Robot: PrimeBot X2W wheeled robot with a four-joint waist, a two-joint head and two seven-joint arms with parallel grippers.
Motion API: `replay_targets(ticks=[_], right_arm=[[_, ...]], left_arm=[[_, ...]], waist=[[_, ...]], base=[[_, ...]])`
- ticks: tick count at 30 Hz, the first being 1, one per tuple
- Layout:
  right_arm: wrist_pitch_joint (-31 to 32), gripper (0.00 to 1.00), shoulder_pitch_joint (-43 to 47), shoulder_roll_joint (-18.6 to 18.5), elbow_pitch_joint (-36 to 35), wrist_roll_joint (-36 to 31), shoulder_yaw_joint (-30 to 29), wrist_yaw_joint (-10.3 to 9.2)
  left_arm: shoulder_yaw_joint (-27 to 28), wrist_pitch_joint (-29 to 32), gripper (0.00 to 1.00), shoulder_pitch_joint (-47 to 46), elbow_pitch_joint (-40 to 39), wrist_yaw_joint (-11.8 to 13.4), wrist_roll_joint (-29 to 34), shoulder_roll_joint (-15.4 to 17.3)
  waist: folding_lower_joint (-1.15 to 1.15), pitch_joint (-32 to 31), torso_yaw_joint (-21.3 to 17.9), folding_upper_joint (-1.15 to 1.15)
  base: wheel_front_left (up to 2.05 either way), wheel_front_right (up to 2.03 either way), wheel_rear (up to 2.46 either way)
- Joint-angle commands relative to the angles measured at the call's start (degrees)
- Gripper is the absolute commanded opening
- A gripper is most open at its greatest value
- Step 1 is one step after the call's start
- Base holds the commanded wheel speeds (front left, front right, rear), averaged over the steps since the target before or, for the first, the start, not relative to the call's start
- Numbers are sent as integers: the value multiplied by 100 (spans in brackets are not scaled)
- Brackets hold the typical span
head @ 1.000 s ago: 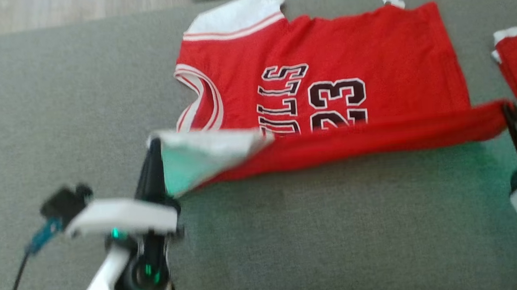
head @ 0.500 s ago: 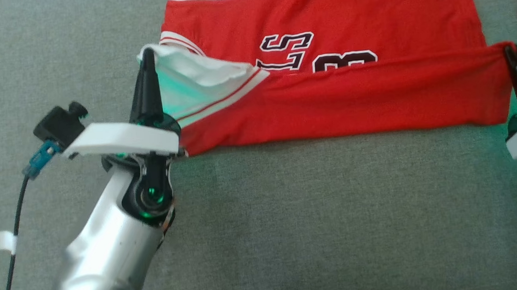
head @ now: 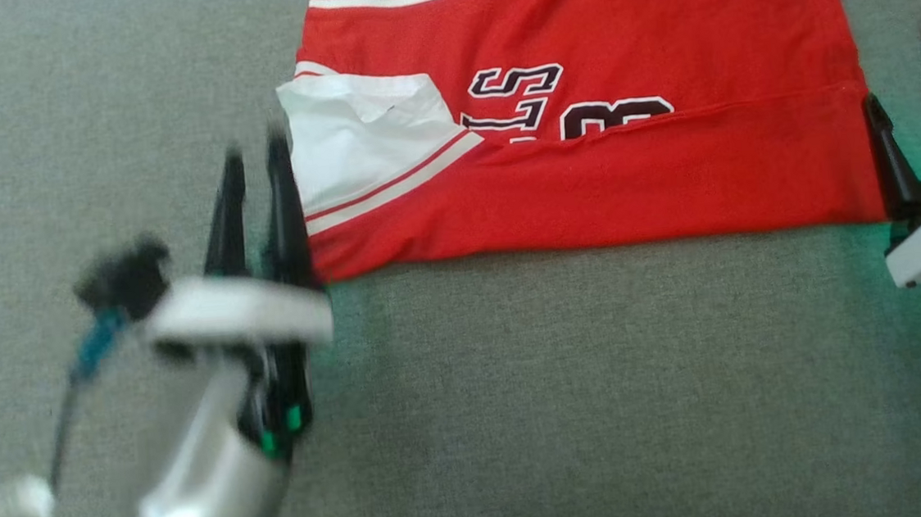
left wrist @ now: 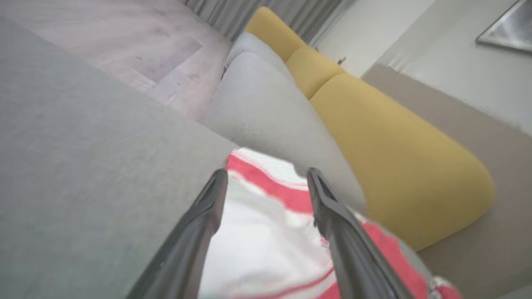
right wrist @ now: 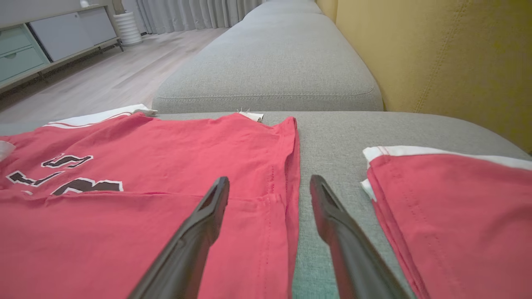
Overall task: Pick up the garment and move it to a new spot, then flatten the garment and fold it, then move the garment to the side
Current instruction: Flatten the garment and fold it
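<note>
The left pincer (head: 255,151) and right pincer (head: 904,96), both released, flank the half-folded red garment (head: 627,180) on the grey cushion (head: 520,385)

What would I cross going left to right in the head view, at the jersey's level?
First the left gripper, open → red jersey, its near edge folded over → right gripper, open.

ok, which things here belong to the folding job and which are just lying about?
Job: red jersey, part folded on the grey seat cushion; left gripper and right gripper, both open at its ends.
Lying about: second red garment to its right; yellow back cushion.
</note>
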Motion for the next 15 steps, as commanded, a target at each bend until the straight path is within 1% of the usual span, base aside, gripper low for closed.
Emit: replay_targets(ticks=[1, 4, 7, 10, 15], right_arm=[[-75, 100, 219, -61, -176, 9, -34, -5], [-76, 100, 440, 16, -326, -55, -148, -5], [-77, 100, 606, 88, -439, -102, -230, -5], [-78, 100, 696, 129, -504, -124, -267, -5], [-78, 100, 733, 161, -523, -162, -286, -5]], left_arm=[[225, -42, 100, 249, -193, 104, 358, 123], [308, -43, 100, 788, -252, 510, 1342, 171], [342, -43, 100, 1111, -108, 745, 1875, 163], [422, -44, 100, 1143, 128, 802, 2072, 114], [325, -42, 100, 931, 663, 686, 2257, 77]], waist=[[0, -54, -6, 0], [0, -146, -21, 0], [0, -200, -47, 0], [0, -228, -79, 0], [0, -233, -155, 0]], base=[[0, 0, 0], [0, 0, 0], [0, 0, 0], [0, 0, 0], [0, 0, 0]])
